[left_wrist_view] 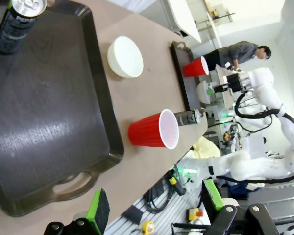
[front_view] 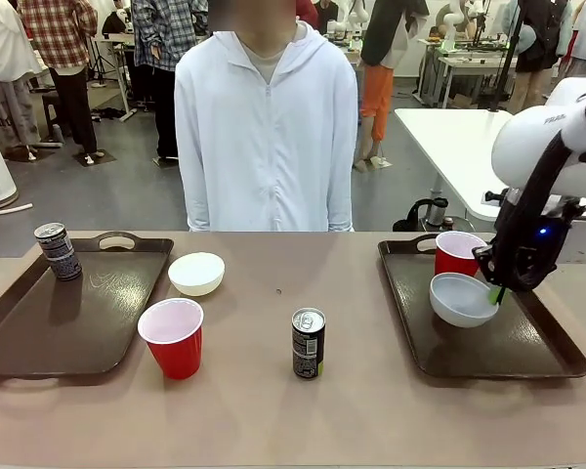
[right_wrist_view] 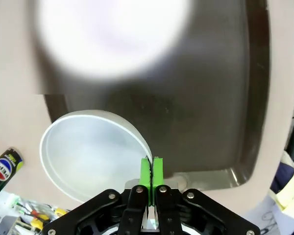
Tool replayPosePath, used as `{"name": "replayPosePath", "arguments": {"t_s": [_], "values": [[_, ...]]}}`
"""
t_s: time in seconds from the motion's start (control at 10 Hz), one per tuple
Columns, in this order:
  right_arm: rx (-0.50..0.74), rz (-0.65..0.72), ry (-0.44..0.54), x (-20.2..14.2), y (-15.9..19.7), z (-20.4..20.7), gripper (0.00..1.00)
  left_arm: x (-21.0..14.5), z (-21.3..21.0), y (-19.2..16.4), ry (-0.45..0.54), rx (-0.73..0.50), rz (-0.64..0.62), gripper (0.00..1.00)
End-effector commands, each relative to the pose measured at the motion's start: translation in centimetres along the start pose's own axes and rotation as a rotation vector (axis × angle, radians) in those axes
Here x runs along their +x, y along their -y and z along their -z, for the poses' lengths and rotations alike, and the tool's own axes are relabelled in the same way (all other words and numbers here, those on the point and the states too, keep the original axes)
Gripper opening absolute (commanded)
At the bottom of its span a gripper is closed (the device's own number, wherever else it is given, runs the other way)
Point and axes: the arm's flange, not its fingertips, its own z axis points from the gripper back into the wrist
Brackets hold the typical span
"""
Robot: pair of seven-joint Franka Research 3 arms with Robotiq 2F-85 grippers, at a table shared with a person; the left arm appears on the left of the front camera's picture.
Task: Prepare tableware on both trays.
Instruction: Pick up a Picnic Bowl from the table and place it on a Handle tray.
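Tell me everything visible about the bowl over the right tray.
The bowl is small, round and whitish, smooth like plastic, empty, mouth up. It is held just over the right tray, just in front of the red cup; whether they touch is unclear. The right gripper is shut on its thin rim, green pads either side.

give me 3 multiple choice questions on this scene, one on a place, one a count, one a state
1. The middle can stands on: A a plate, B the table, C a box.
2. Red cups in view: A one, B two, C three.
3. The right gripper is: A open, B shut on a cup, C shut on the right bowl rim.
Answers: B, bare tabletop lies under it; B, one left, one right; C, green pads pinch the rim.
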Motion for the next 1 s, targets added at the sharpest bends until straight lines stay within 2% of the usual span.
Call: {"name": "replayPosePath", "arguments": {"t_s": [0.0, 0.5, 0.8, 0.9], "values": [[-0.018, 0.023, 0.008, 1.3, -0.2, 0.4, 0.0, 0.0, -0.2, 0.1, 0.011, -0.018, 0.01, 1.0], [-0.049, 0.016, -0.045, 2.5, -0.7, 3.4, 0.0, 0.0, -0.2, 0.1, 0.011, -0.018, 0.01, 1.0], [-0.031, 0.006, -0.027, 1.3, -0.8, 1.5, 0.9, 0.0, -0.2, 0.1, 0.011, -0.018, 0.01, 1.0], [-0.022, 0.001, -0.036, 0.4, -0.9, 0.2, 0.81, 0.0, -0.2, 0.1, 0.011, -0.018, 0.01, 1.0]]}}
